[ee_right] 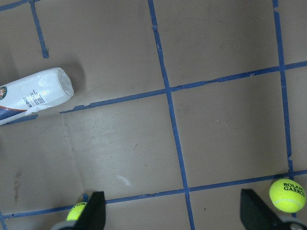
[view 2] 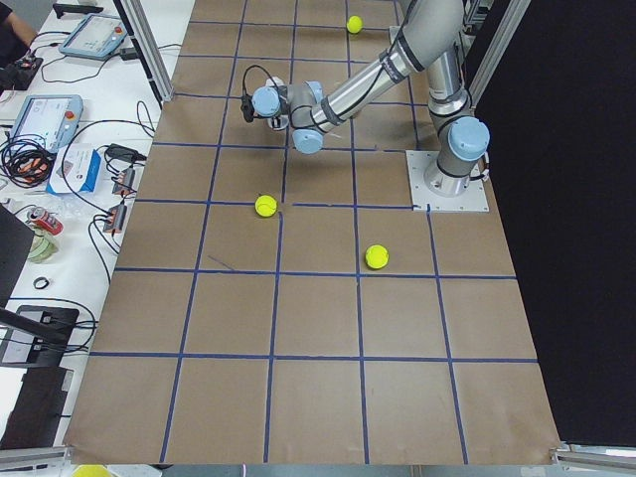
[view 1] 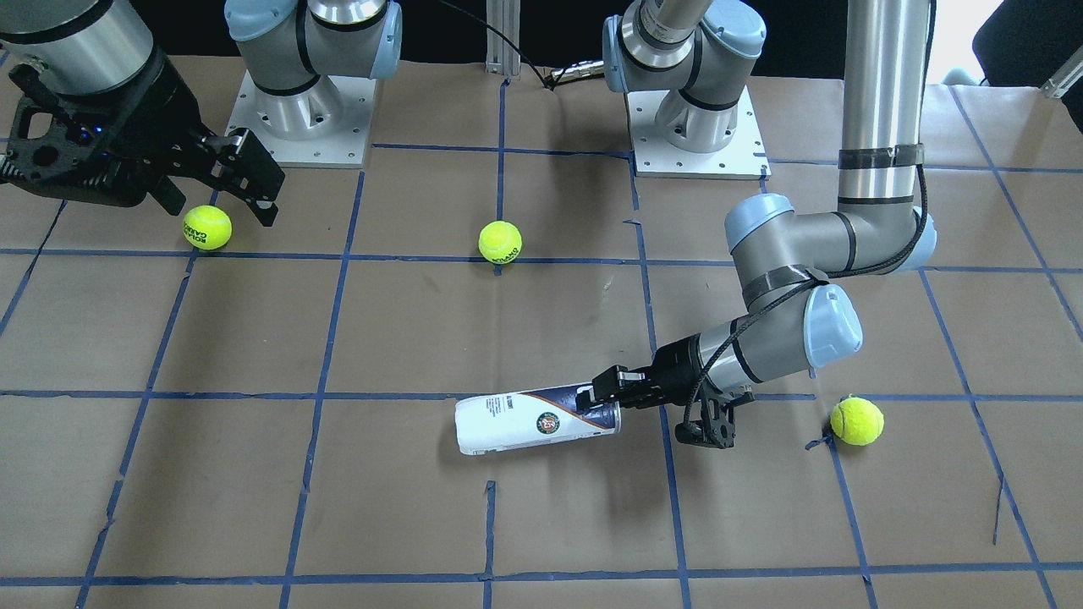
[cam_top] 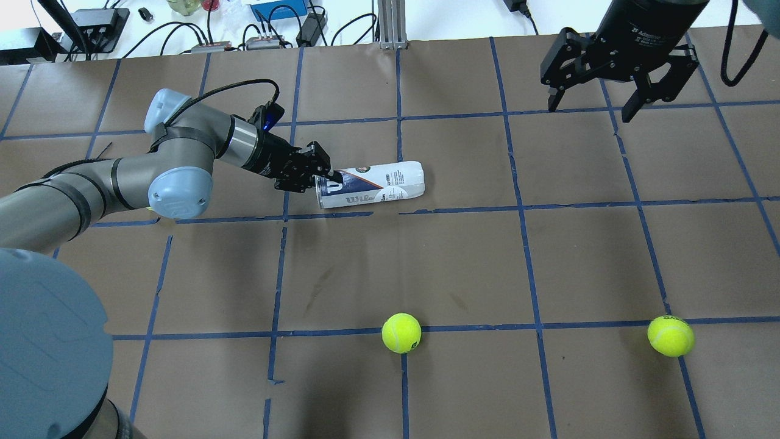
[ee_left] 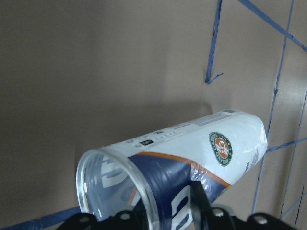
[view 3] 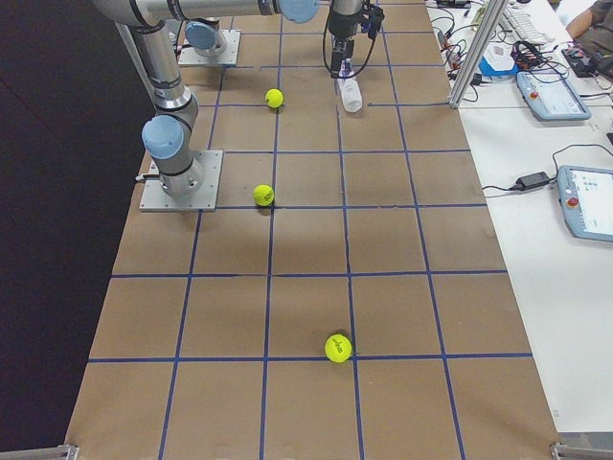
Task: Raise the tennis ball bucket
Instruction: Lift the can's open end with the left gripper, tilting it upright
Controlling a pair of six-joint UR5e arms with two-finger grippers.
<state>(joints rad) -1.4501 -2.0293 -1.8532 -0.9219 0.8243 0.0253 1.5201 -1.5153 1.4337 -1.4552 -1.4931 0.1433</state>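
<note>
Overhead, you have the left fingers point(cam_top: 326, 178) closing on the wall of the tennis ball bucket point(cam_top: 378, 185) at its open end. The bucket lies on its side on the desk point(cam_top: 463, 262), closed end pointing toward the middle. The right fingers point(cam_top: 554, 85) hang spread wide and empty near the desk's far right, well apart from it.

From the front, the bucket point(view 1: 525, 425) looks roughly level, label up, with the left arm reaching in low along its length. I'd judge the grasp still being made and the lift not yet begun. One loose tennis ball point(view 1: 857, 421) sits beside that wrist, clear of the bucket.

The left wrist camera shows the clear rim point(ee_left: 103, 165) close up, with a dark finger visible through the plastic. That will be a pinch on a thin wall, not a wrap around the body.

In the right wrist view, the closed end point(ee_right: 48, 91) appears to rest on the desk beside a blue tape line.

Your next move calls for a slow, straight rise. Held only at the rim, the far end will likely droop and the wall may flex or slip, so keep the wrist steady.
</note>
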